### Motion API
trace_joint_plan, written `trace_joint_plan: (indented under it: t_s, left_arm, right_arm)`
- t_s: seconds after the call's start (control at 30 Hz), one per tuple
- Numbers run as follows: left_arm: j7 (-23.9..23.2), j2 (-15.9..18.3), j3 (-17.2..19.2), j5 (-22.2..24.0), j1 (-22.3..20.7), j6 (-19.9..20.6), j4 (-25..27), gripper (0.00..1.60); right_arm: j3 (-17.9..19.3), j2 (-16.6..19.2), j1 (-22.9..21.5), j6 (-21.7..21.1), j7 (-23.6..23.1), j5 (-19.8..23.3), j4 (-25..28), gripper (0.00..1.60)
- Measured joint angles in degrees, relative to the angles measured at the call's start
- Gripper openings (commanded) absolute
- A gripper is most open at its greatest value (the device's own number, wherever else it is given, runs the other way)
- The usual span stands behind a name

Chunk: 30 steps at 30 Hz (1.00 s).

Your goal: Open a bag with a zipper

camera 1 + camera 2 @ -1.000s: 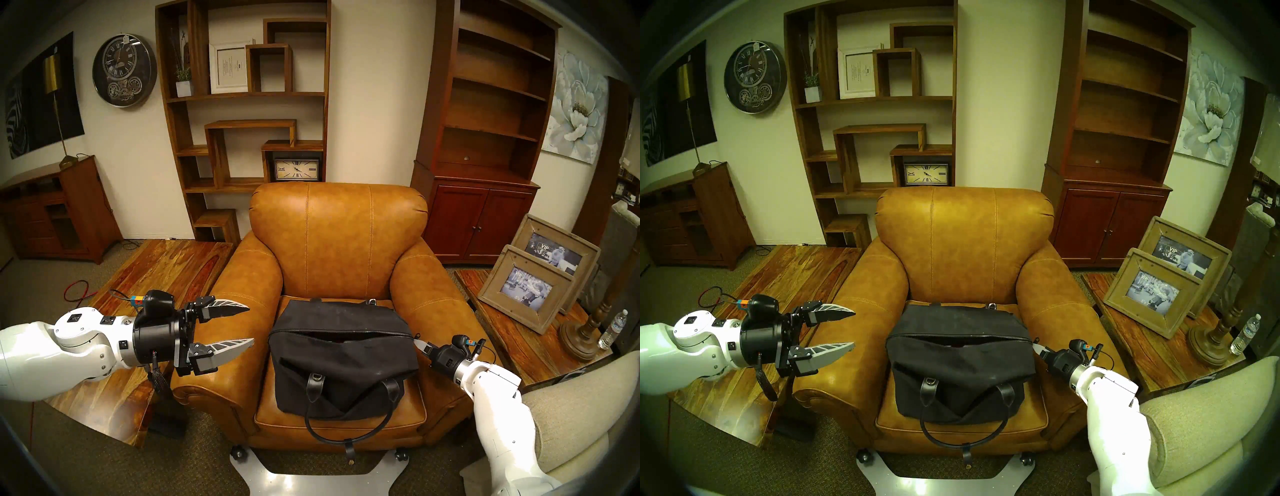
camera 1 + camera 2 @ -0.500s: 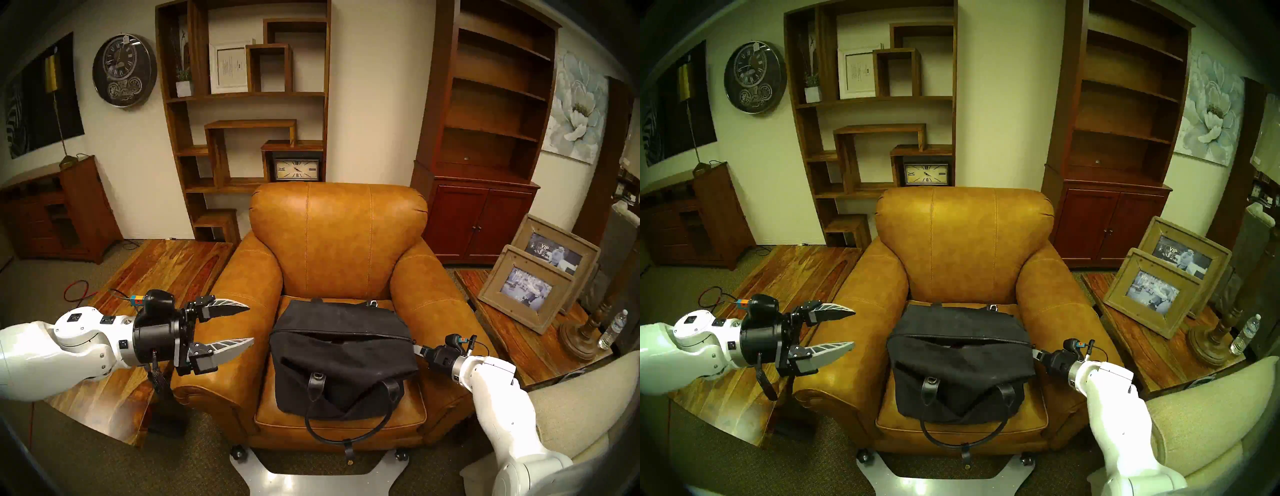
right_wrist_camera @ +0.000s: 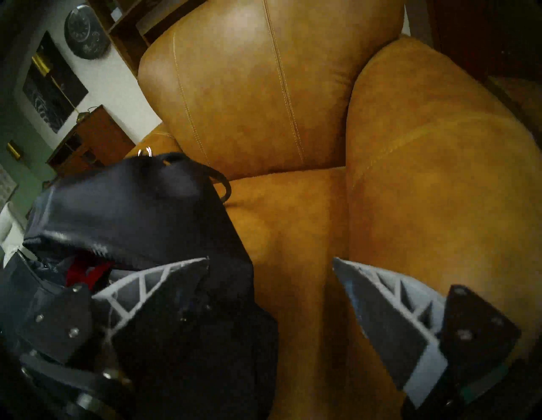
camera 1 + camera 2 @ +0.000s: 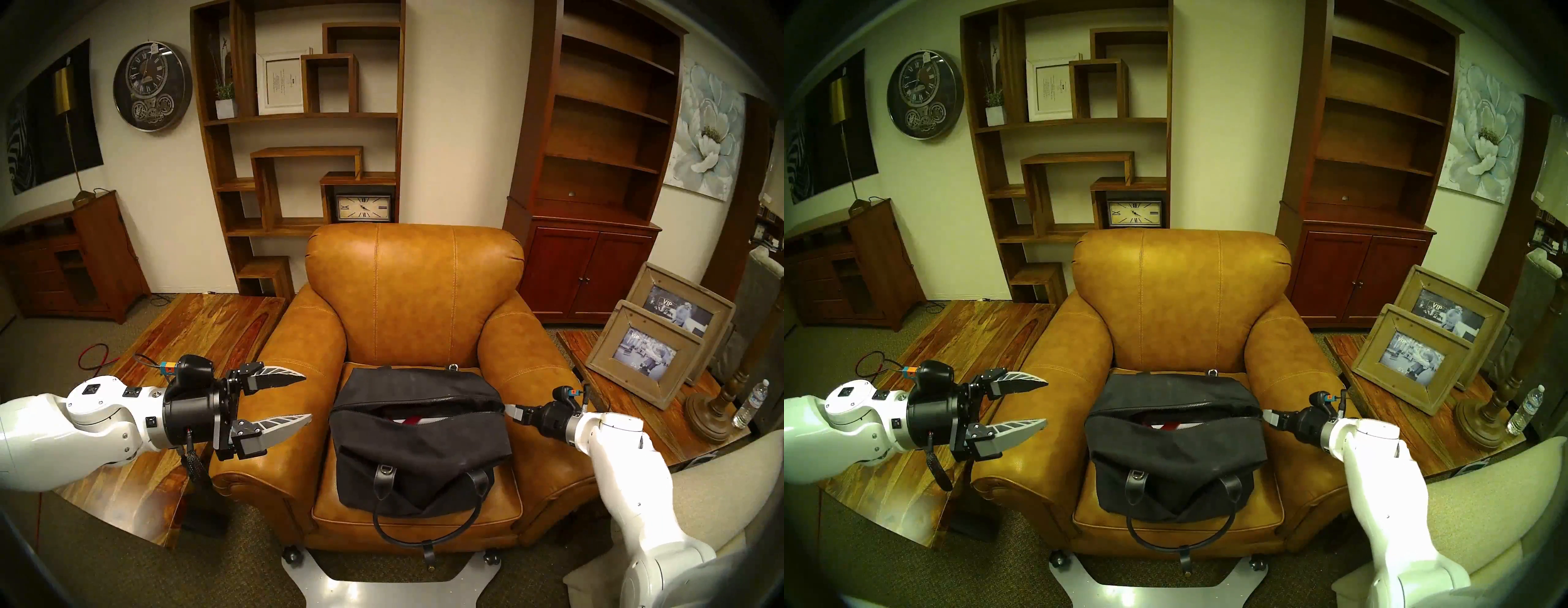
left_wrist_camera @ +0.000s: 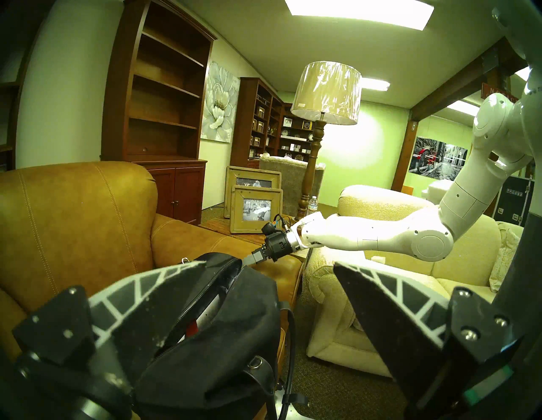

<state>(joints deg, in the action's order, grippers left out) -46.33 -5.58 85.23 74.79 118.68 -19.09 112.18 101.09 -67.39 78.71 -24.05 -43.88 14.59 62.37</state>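
Zipper point(image 4: 418, 402) teeth now gape wider than a moment ago on the bag point(image 4: 418, 450) sitting on the armchair point(image 4: 413, 297) seat, since our right hand point(image 4: 509, 411) spread its fingers wide at the bag's right end, while our left hand point(image 4: 307, 398) waits wide, so we judge opening nearly finished.

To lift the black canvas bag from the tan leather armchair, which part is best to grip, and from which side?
Probably the black leather loop handle hanging over the seat's front edge: it stands clear of the black canvas bag, so a pincer can close around it from the front, below the bag.
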Motion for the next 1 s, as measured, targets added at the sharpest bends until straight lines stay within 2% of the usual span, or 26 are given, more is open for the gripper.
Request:
trace_joint_plan:
  t_s: [0.23,0.5,0.73,1.0]
  left_arm:
    - [0.0,0.0,-0.2,0.0,-0.1,0.0,0.0,1.60]
    - [0.1,0.0,-0.2,-1.0,-0.7,0.6,0.1,1.60]
    - [0.7,0.0,-0.4,-4.5,-1.3,3.7,1.0,1.60]
    - [2.5,0.0,-1.9,-10.0,-1.6,8.3,2.2,1.60]
  right_arm:
    - [0.3,2.2,-0.4,0.4,-6.1,0.8,5.1,1.60]
    - [-3.6,2.8,-0.2,0.1,-14.2,1.9,11.4,1.60]
    - [-7.2,3.4,1.0,-2.1,-21.2,2.7,17.1,1.60]
    - [-9.3,5.2,3.8,-6.4,-25.8,2.7,23.1,1.60]
